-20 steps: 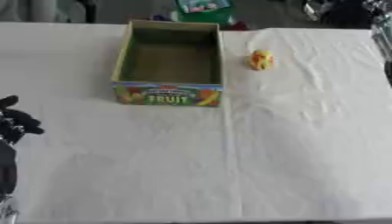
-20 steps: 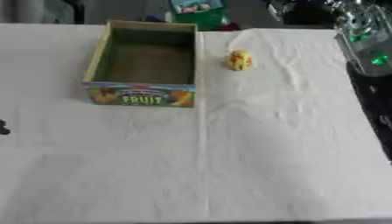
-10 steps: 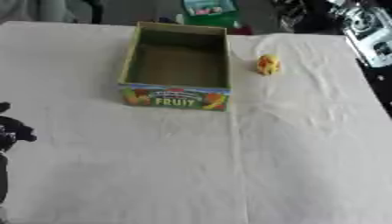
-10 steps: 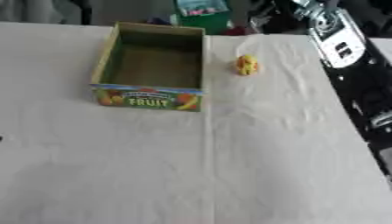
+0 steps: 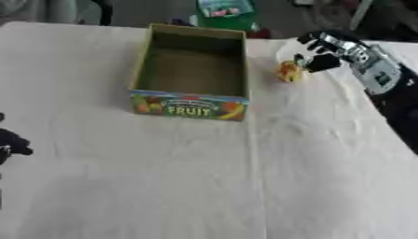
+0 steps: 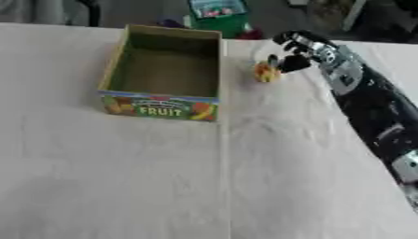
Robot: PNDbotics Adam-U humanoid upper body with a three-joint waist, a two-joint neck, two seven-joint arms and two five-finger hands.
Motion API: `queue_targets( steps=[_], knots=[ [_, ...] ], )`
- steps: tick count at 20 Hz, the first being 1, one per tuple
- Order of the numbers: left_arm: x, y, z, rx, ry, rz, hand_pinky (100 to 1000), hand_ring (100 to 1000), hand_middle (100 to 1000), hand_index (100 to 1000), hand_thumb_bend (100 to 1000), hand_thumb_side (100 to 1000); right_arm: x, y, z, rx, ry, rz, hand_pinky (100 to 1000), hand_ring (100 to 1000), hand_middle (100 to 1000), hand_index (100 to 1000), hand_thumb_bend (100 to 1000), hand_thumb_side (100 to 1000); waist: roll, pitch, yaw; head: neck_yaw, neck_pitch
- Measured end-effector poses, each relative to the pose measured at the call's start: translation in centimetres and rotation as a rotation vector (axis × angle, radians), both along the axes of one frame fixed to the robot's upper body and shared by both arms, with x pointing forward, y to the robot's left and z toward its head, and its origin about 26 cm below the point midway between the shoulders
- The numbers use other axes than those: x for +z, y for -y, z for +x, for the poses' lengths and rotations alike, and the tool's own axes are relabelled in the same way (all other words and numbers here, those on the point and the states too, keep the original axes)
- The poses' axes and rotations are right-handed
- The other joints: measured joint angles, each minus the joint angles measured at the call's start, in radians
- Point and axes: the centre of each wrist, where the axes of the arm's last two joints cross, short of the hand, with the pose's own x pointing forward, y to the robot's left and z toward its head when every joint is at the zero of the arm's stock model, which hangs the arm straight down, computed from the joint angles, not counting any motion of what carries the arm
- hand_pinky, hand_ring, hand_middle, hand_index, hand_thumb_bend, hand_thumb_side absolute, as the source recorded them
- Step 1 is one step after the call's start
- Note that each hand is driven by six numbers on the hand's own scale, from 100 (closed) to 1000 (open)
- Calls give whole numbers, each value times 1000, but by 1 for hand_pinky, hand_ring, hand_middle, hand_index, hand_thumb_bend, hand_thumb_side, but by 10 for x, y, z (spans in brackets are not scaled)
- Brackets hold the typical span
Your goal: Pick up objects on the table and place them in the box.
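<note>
A: What was noted of the right hand (image 6: 296,50)?

B: It was recorded at the far right of the surface (image 5: 163,177), just beside the small yellow-orange toy (image 5: 288,72). One second before, the arm was only at the upper right edge of the view; half a second before it had come further in. Now its fingers (image 5: 320,62) were seen open toward the toy from the right, very near or touching it. The toy was not yet pinched.

A: And the toy itself?

B: It was seen resting on the white cloth (image 5: 310,140), to the right of the box (image 5: 191,74) and near its far corner, apart from the wall. No lift was observed. The box was seen open and nothing could be made out inside it.

A: The left hand (image 5: 10,144)?

B: Only a dark part of it was seen at the left edge, low down; the state of it could not be told.

A: Meaning for the task?

B: The reach was judged nearly complete; the grasp was judged the step in hand, with the carry to the box not yet begun.
</note>
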Motion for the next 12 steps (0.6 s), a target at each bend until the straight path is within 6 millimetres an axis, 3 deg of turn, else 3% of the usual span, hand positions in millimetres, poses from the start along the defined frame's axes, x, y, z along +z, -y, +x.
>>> queue_targets(
  steps=[6, 12],
  knots=[
    [0, 0, 0, -2, 1, 1, 468, 493, 450, 740, 100, 772, -21, 4, 0, -9, -15, -70, 883, 879, 872, 919, 100, 306, 5, 0, -1, -2, -7],
    [0, 0, 0, -2, 1, 1, 468, 490, 448, 740, 100, 773, -26, -1, 3, 12, -33, -138, 868, 861, 854, 905, 100, 298, 8, 0, -4, -2, -7]
  ],
)
